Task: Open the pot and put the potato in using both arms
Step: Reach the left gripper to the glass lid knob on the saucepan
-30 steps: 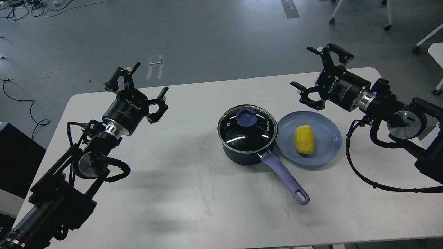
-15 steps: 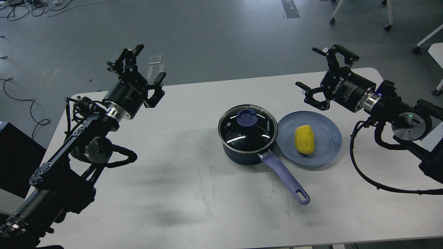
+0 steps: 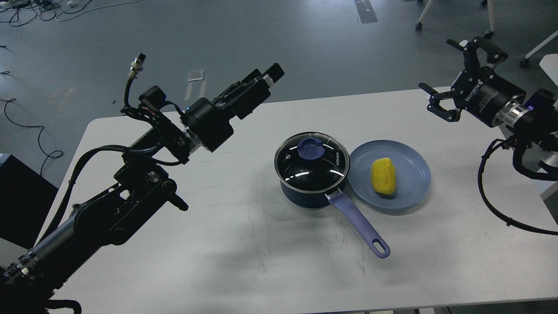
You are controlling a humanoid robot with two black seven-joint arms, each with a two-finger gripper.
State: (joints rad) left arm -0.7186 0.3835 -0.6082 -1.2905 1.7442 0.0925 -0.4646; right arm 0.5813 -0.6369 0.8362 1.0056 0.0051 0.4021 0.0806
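The pot [image 3: 310,183] looks like dark glossy metal under a clear glass lid [image 3: 312,158] with a matt blue plastic knob [image 3: 311,148]. The plate [image 3: 389,173] is smooth blue; the bench [image 3: 244,244] is matt, scuffed white.

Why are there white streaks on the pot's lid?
Head view: the glass lid mirrors overhead lights as short curved streaks; soft arm shadows smear across the table; the potato and plate look sharp, without glare.
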